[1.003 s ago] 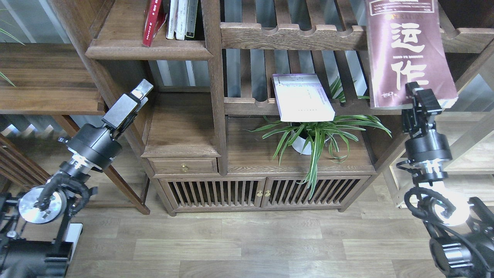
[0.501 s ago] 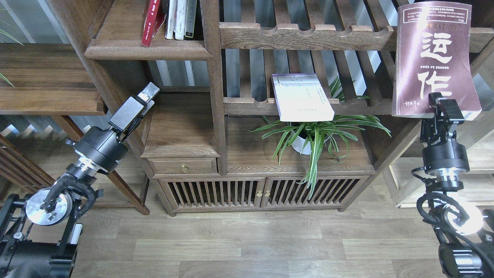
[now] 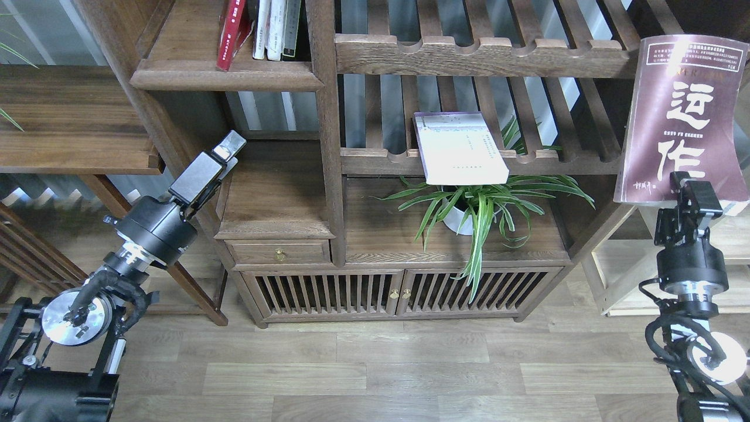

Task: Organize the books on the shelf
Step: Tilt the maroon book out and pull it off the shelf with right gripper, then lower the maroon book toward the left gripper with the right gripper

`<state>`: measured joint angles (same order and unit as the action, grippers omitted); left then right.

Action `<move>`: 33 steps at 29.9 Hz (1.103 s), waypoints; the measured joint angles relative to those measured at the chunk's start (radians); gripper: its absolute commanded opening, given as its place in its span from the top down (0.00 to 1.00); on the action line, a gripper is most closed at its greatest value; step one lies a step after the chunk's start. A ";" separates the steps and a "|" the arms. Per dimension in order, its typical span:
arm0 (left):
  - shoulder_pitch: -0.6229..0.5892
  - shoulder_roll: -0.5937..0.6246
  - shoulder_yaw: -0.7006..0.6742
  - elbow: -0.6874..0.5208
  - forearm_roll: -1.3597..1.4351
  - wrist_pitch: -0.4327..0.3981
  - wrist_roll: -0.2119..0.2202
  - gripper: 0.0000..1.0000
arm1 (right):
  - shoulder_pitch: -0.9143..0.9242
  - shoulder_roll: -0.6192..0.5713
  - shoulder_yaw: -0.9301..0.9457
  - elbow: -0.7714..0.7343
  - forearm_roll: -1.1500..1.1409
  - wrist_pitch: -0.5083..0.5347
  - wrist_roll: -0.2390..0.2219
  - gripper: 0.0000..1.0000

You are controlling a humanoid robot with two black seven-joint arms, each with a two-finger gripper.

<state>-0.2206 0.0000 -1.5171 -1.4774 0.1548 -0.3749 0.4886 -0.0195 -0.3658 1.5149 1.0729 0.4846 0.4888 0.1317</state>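
My right gripper (image 3: 687, 184) is shut on the lower edge of the dark maroon book (image 3: 682, 120) with large white Chinese characters and holds it upright at the far right, in front of the slatted racks. The pale lavender-white book (image 3: 460, 147) lies flat on the lower slatted rack, above the plant. The red book (image 3: 232, 32) leans on the solid dark-brown shelf (image 3: 225, 79) at the upper left, beside several upright books (image 3: 275, 26). My left gripper (image 3: 229, 145) is empty, its fingers close together, next to the bookcase's left post, below that shelf.
A potted spider plant (image 3: 477, 205) stands on the cabinet top under the lavender book. Two slatted racks (image 3: 469, 53) with scalloped rails fill the middle. A small drawer (image 3: 280, 253) and slatted doors sit below. A wooden side table (image 3: 70, 123) stands at left.
My right gripper has carried the maroon book to the right and downward. My left gripper has shifted slightly right and down.
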 measured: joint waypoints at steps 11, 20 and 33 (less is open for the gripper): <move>0.007 0.000 0.003 -0.001 -0.001 0.001 0.000 0.01 | -0.078 0.001 0.016 -0.060 0.008 -0.001 0.001 0.87; 0.019 0.000 0.007 0.001 -0.001 0.001 0.000 0.01 | -0.137 0.003 0.013 -0.063 0.008 0.000 -0.001 0.87; 0.158 0.000 0.119 -0.001 -0.001 -0.026 0.000 0.01 | -0.220 0.035 -0.007 -0.066 0.008 0.000 -0.003 0.87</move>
<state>-0.0626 0.0000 -1.3980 -1.4779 0.1540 -0.4011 0.4887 -0.2396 -0.3311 1.5080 1.0065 0.4921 0.4888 0.1283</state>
